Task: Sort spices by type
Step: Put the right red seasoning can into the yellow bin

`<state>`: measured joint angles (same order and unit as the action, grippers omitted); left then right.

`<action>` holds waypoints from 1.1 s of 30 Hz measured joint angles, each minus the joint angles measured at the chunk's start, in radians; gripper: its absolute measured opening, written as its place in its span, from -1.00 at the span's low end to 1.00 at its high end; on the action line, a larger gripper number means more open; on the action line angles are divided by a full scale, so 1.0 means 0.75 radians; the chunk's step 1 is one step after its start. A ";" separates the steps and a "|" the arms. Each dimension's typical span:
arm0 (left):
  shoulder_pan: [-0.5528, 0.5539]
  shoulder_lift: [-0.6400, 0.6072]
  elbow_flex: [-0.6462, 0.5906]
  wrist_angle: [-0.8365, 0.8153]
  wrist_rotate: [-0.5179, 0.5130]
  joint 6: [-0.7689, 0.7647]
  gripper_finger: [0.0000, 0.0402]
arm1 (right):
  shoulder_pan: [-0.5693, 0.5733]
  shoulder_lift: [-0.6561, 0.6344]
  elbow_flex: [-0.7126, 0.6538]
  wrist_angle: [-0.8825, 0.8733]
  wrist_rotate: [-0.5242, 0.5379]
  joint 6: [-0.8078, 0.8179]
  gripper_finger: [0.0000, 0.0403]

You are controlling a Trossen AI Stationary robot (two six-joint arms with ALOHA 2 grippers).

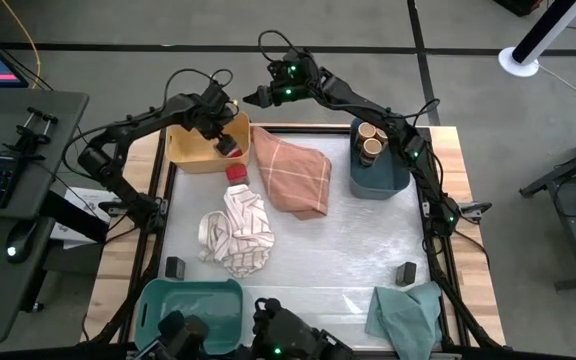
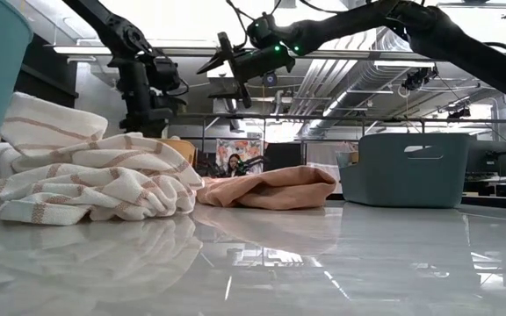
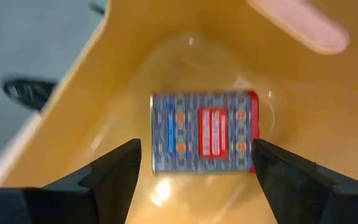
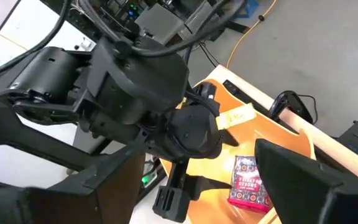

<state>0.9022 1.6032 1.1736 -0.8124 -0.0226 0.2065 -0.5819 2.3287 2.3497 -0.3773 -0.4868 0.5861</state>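
Observation:
A boxy, red-topped spice tin [image 3: 204,132] lies flat on the floor of the yellow bin [image 1: 193,150] at the table's far left. My left gripper [image 3: 196,147] points down into the bin, open, one finger on either side of the tin and touching nothing. A second red-topped spice [image 1: 236,173] stands on the table beside the striped cloth [image 1: 238,232]. Tan-topped round jars [image 1: 370,140] sit in the blue bin [image 1: 378,172]. Two black blocks [image 1: 175,268] [image 1: 406,273] rest on the table. My right gripper [image 1: 251,99] hangs open, high beyond the far edge.
An orange cloth [image 1: 293,170] lies between the yellow and blue bins. A teal bin [image 1: 190,305] stands at the near left and a green cloth [image 1: 408,315] lies at the near right. The table's middle, right of the striped cloth, is bare.

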 joint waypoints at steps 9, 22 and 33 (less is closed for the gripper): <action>-0.011 0.000 0.000 -0.003 -0.030 -0.158 0.47 | 0.000 0.000 0.000 0.011 0.036 0.120 0.48; 0.004 0.000 0.006 0.015 -0.022 -0.630 0.63 | 0.008 0.000 0.000 0.066 0.125 0.186 0.48; -0.074 -0.148 0.010 -0.004 -0.296 -1.249 0.65 | -0.048 0.002 -0.001 0.076 0.074 0.185 0.48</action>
<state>0.8465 1.4925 1.1810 -0.8155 -0.2445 -0.7307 -0.6182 2.3299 2.3493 -0.3206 -0.4313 0.7249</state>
